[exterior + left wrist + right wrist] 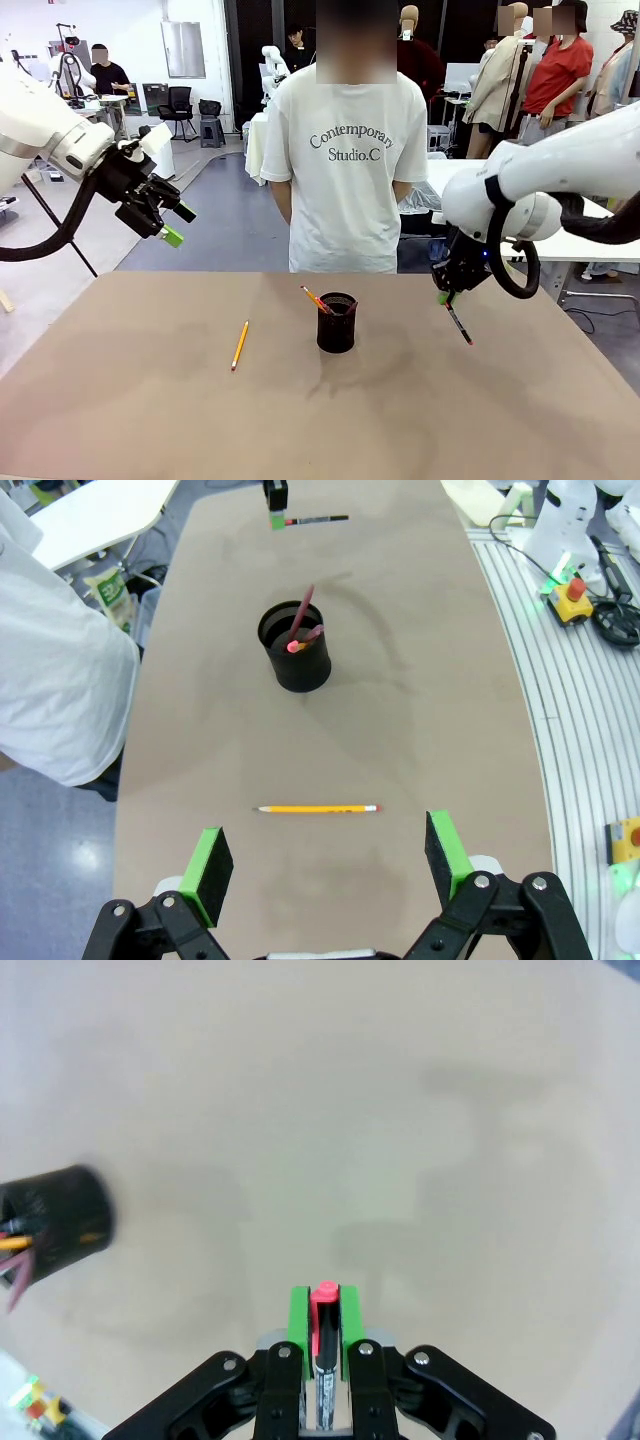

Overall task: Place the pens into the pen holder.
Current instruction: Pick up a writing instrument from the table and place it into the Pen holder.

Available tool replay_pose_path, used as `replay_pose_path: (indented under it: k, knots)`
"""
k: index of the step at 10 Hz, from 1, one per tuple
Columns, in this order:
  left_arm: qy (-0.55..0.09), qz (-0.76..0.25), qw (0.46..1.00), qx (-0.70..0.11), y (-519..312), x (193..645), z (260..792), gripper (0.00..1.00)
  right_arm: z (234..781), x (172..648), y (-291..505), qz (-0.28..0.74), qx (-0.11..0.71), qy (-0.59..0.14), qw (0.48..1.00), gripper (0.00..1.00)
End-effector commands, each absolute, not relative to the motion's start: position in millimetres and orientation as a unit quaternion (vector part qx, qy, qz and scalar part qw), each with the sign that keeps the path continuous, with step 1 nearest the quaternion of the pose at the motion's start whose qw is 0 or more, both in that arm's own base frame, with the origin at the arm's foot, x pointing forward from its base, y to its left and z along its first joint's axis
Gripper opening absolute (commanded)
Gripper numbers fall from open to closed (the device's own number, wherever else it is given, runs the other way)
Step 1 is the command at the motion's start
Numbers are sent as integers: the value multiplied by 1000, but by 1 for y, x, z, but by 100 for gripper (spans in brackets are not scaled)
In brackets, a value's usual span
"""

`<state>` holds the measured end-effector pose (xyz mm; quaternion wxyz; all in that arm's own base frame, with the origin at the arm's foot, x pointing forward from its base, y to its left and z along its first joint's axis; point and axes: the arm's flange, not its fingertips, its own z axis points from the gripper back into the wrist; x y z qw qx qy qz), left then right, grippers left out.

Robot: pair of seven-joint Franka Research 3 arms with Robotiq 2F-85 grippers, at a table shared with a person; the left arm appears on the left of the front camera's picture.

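Right end effector (323, 1310) pinches a slim black marker (324, 1352) with red ends; left end effector (328, 858) gapes wide.

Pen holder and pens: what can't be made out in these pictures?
- Pen holder, front view: its dark wall hides the lower parts of the pens; their number is unclear.
- Right wrist view: the holder is blurred and cut by the left edge.
- Marker in the right tool, same view: green pads hide its sides.

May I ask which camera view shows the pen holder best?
Left wrist view: the pen holder sits sharp, opening and pens visible. The front view shows it side-on; the right wrist view, blurred at the left edge.
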<state>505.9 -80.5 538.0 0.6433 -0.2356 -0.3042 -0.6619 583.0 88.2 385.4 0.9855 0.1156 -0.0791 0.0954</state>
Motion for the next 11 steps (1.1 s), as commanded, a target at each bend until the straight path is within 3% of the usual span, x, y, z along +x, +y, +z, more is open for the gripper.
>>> replay_pose_path:
  k: [1, 3, 4, 8, 11]
  knots:
    - [-303, -658, 648, -235, -81, 505, 541, 100, 402, 571, 77, 154, 193, -96, 964, 0]
    - [-303, -658, 648, -235, -81, 505, 541, 100, 416, 557, 81, 254, 229, -142, 929, 0]
    - [-303, -658, 648, -235, -81, 505, 541, 100, 421, 555, 84, 253, 239, -197, 917, 0]
    - [-303, -658, 648, -235, -81, 505, 541, 100, 431, 536, 87, 339, 266, -280, 858, 0]
    - [-303, -658, 648, -235, -81, 505, 541, 100, 440, 543, 92, 328, 257, -264, 870, 0]
